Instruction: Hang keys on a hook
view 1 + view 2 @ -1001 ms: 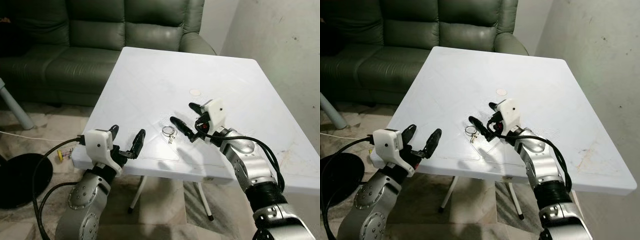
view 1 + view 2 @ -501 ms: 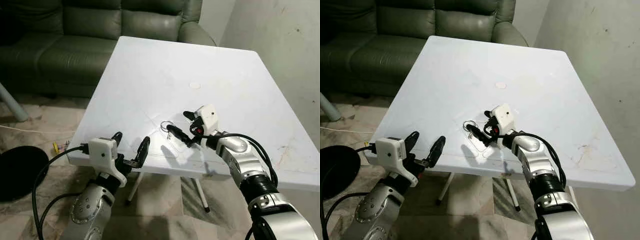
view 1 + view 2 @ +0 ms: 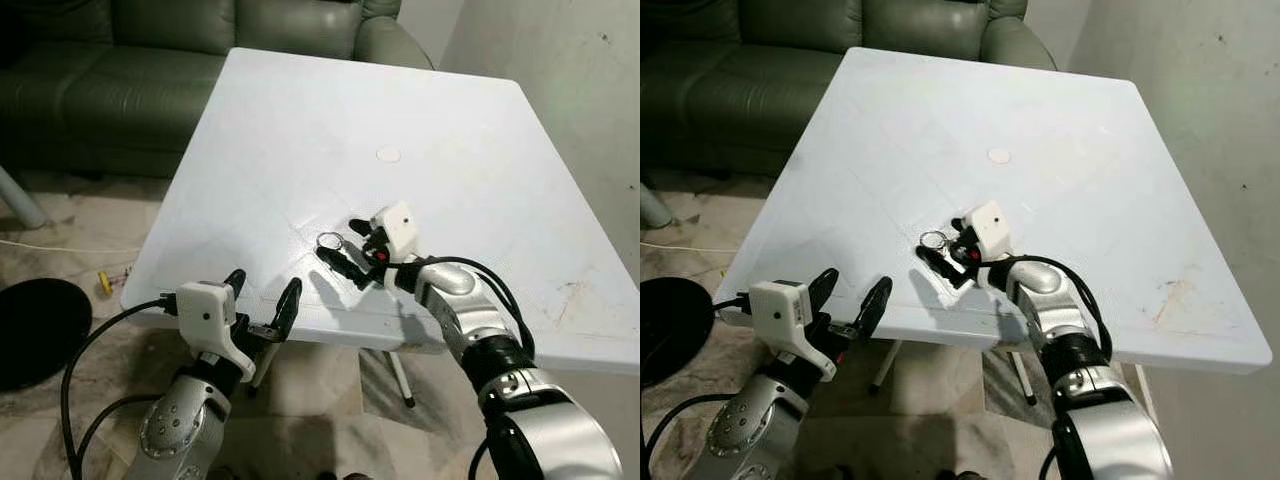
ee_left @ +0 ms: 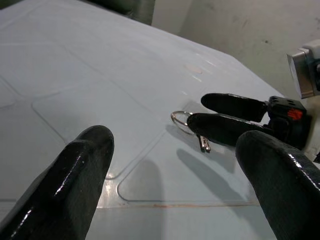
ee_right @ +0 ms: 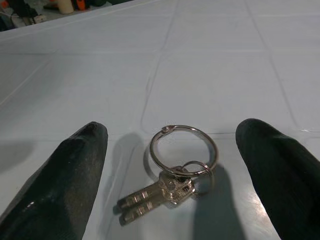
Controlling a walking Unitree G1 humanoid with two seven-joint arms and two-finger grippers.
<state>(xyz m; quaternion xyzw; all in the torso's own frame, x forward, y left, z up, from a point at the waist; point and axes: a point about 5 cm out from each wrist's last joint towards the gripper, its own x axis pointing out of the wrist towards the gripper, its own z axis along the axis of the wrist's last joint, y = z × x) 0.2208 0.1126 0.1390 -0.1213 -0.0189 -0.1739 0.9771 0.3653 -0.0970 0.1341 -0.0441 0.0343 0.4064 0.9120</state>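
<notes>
The keys (image 5: 165, 192) lie flat on the white tabletop (image 3: 300, 120), a silver ring with a smaller ring and what look like two short keys fanned from it, directly between the spread fingers (image 5: 60, 180) of the right gripper (image 3: 346, 246), which is low over them and holds nothing. They look light, hard and slick, and so flat against the smooth surface that the fingers would likely slide over them or skate them away; the better hold, I judge, is across the ring's rim or the stacked key blades, with fingertips pressed to the tabletop before closing. The ring should be left free, since it is the part that would go over a hook. The left gripper (image 3: 262, 303) hovers at the near edge of the tabletop, well short of the keys, its fingers apart and empty. Beyond the far edge stands a green sofa (image 3: 110, 60).
</notes>
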